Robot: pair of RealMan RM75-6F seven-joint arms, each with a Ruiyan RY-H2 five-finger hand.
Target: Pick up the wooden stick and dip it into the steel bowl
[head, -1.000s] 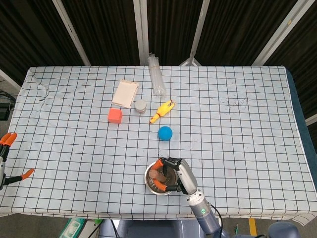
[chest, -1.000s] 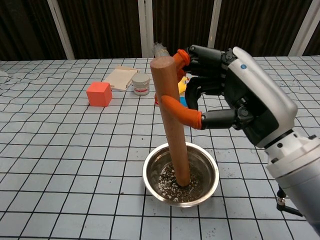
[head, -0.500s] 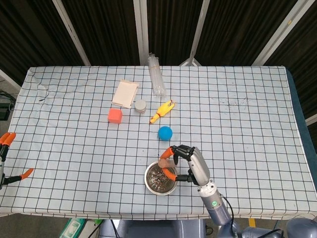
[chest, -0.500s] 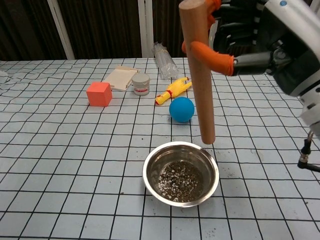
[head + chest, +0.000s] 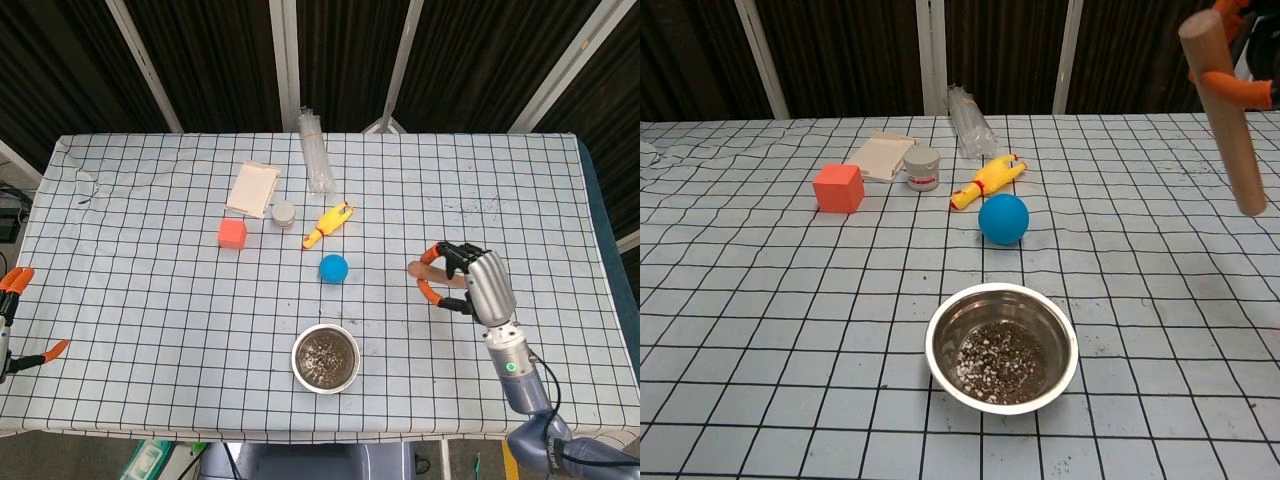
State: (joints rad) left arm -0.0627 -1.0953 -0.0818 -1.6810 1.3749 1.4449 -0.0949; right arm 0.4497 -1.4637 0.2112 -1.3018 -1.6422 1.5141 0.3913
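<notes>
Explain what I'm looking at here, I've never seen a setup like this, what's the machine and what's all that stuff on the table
This is a two-armed robot with human-like hands, steered remotely by a person. One picture looks down from a camera at its head, the other looks forward from its chest.

In the head view, the right hand holds a wooden stick up in the air, off to the side of a steel bowl that has gritty bits in it. The left hand sits at the table's edge, fingers apart, holding nothing.

On the checked tablecloth also lie a blue ball, a yellow rubber chicken, an orange-red cube, a small white jar, a flat pale block and a long clear plastic packet lying flat.
</notes>
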